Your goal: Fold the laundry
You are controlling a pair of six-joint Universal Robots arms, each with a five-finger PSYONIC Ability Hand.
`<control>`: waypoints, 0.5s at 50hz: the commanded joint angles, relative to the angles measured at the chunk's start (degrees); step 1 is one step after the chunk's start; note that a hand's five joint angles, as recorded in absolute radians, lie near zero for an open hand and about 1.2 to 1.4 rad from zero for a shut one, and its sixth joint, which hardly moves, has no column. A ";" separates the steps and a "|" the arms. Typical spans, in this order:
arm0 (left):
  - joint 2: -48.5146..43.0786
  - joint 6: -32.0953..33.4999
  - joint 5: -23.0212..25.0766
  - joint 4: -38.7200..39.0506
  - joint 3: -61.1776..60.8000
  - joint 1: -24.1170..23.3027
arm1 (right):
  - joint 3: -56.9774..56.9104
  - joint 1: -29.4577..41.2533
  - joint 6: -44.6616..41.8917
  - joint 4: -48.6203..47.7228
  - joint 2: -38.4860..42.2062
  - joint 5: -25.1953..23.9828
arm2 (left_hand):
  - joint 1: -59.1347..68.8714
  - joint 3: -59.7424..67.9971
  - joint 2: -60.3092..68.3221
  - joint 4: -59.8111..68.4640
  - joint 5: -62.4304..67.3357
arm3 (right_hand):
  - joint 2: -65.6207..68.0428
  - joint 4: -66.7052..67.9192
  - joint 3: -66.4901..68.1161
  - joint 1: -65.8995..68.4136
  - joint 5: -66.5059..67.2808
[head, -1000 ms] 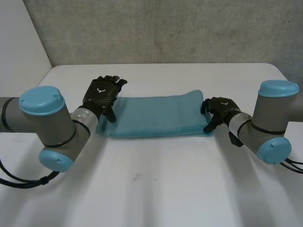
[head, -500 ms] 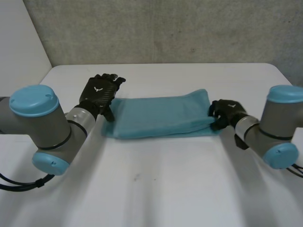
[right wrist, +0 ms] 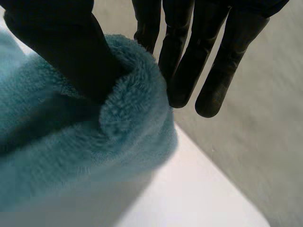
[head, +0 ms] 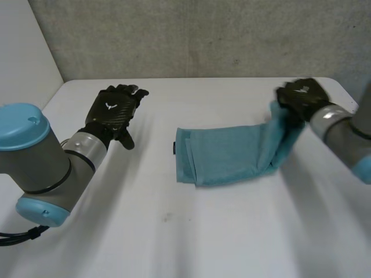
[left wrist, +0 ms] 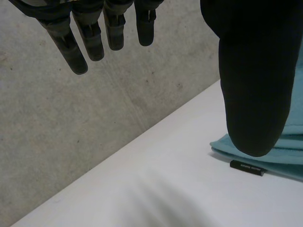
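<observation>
Black against teal, my right hand [head: 301, 95] pinches one end of the towel [head: 232, 155] between thumb and fingers and holds it raised. The rest lies on the white surface [head: 191, 231]. My left hand [head: 110, 113] hangs empty with its fingers straight, well apart from the towel.

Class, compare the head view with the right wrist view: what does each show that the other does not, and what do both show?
Head view: the left hand, open, apart from the towel, whose other end lies flat on the table. Right wrist view: the thumb pressing a bunched towel edge against the fingers. Both: the right hand pinching one end of the blue towel, held off the table.
</observation>
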 commanded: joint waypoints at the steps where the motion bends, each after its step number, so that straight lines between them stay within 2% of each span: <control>1: 0.30 -0.76 -0.24 0.35 1.71 -0.94 | -4.81 16.52 -1.16 -2.95 7.21 -3.29 | 1.72 1.61 1.61 1.58 1.59 | 13.19 11.80 12.13 28.64 14.65; 6: -0.75 -3.13 -2.08 0.26 4.79 -3.22 | -4.29 22.08 -3.18 -2.43 12.40 -3.04 | 1.39 1.27 1.27 1.24 1.25 | 13.19 11.80 12.13 28.64 14.65; 12: -3.39 -7.18 -4.19 0.17 7.87 -5.07 | -4.19 22.62 -4.50 -1.02 15.14 -1.45 | 1.05 0.94 0.93 0.91 0.91 | 13.19 11.80 12.13 28.64 14.65; 13: -4.44 -8.14 -4.45 -0.09 9.18 -5.68 | -4.28 22.44 -3.63 -1.02 14.79 -0.41 | 1.05 0.94 0.93 0.91 0.91 | -3.40 -4.80 -4.46 12.05 -1.94; 14: -5.66 -8.93 -4.63 -0.18 10.41 -6.39 | -4.28 22.27 -2.84 -1.11 13.57 1.17 | 1.05 0.94 0.93 0.91 0.91 | -32.88 -34.27 -33.94 -17.43 -31.42; 15: -5.68 -8.94 -4.63 -0.18 10.42 -6.39 | -4.28 22.26 -2.83 -1.11 13.56 1.18 | 1.05 0.94 0.93 0.91 0.91 | -33.17 -34.57 -34.23 -17.72 -31.71; 16: -6.90 -9.38 -4.63 -0.35 11.73 -7.18 | -4.19 21.83 -1.09 -1.02 11.03 3.10 | 0.89 0.77 0.77 0.74 0.75 | -54.49 -55.89 -55.55 -39.04 -53.03; 18: -8.05 -9.73 -4.63 -0.62 13.06 -8.24 | -3.75 20.42 1.65 -0.84 7.76 4.96 | 0.88 0.77 0.76 0.74 0.74 | -56.81 -58.20 -57.87 -41.36 -55.35; 20: -10.32 -9.82 -4.63 -1.93 16.03 -10.25 | -1.75 16.40 9.51 -0.76 2.42 6.37 | 1.05 0.94 0.93 0.91 0.91 | -56.81 -58.20 -57.87 -41.36 -55.35; 23: -11.65 -9.82 -4.72 -2.73 17.80 -11.14 | -0.59 14.44 14.13 -0.75 0.55 6.11 | 1.05 0.94 0.93 0.91 0.91 | -56.81 -58.20 -57.87 -41.36 -55.35; 25: -14.63 -9.82 -4.90 -3.86 21.56 -13.59 | 0.11 11.29 21.74 -0.49 -1.73 5.06 | 1.22 1.10 1.10 1.07 1.08 | -56.81 -58.20 -57.87 -41.36 -55.35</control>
